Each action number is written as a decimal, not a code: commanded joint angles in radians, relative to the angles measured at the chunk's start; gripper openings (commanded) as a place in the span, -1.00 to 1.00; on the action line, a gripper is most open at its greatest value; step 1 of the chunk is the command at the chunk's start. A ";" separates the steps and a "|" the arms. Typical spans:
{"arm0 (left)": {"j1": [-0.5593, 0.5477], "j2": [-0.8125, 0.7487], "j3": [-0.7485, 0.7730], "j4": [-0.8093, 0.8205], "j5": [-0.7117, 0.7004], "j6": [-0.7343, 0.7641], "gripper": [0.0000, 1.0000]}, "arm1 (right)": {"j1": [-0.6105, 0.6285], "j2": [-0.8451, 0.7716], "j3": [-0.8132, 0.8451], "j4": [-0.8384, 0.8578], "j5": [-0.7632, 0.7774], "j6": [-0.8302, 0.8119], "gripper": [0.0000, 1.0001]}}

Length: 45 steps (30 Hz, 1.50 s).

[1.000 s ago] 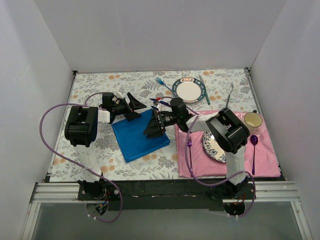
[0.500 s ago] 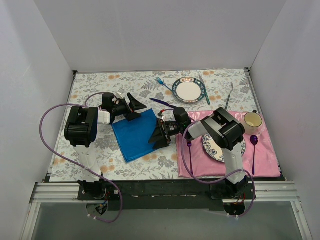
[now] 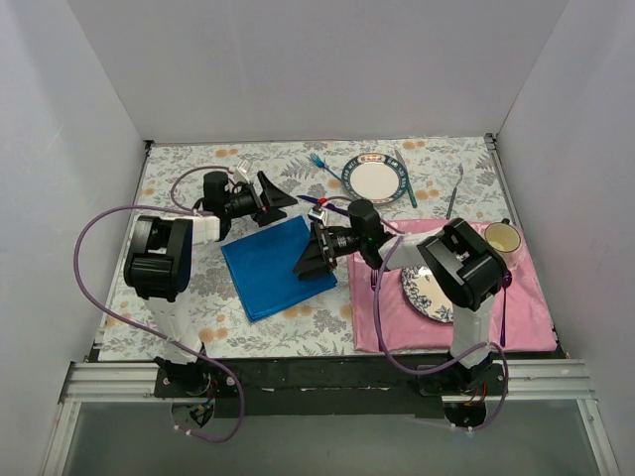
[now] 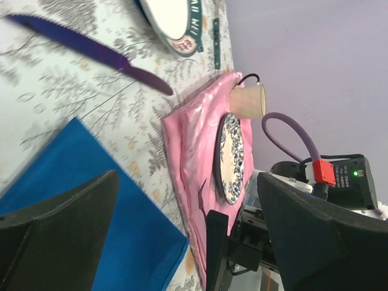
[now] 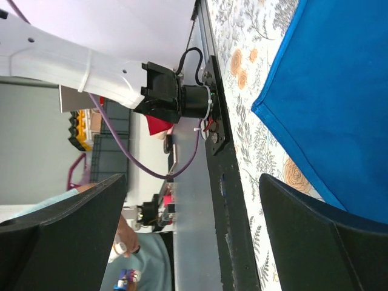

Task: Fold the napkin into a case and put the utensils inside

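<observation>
The blue napkin (image 3: 270, 268) lies flat as a folded rectangle on the floral table; it also shows in the left wrist view (image 4: 91, 200) and the right wrist view (image 5: 339, 91). My left gripper (image 3: 281, 191) is open and empty, just beyond the napkin's far corner. My right gripper (image 3: 308, 260) is open and empty at the napkin's right edge. The dark purple knife (image 4: 91, 51) lies on the table past the napkin, partly behind my right arm in the top view (image 3: 310, 199). The light-blue fork (image 3: 319, 162) lies left of the back plate.
A rimmed plate (image 3: 375, 179) with a teal knife (image 3: 405, 178) sits at the back. The pink placemat (image 3: 526, 317) on the right holds a patterned plate (image 3: 422, 288), a cup (image 3: 502, 238) and a magenta fork (image 3: 375, 297). A silver fork (image 3: 453, 193) lies back right.
My left gripper has moved back, off the napkin's far corner. My right gripper swung toward the napkin's right edge and drew slightly back; the napkin lies unchanged.
</observation>
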 commanded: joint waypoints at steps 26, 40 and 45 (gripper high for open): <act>-0.078 -0.008 0.068 0.039 0.116 0.009 0.96 | -0.072 0.105 0.129 -0.388 0.050 -0.365 0.97; 0.120 -0.266 -0.240 -0.255 0.138 0.223 0.96 | -0.044 0.076 0.049 -0.331 -0.012 -0.299 0.97; 0.192 -0.211 -0.260 -0.287 0.116 0.282 0.96 | -0.053 0.172 0.087 -0.363 -0.010 -0.327 0.97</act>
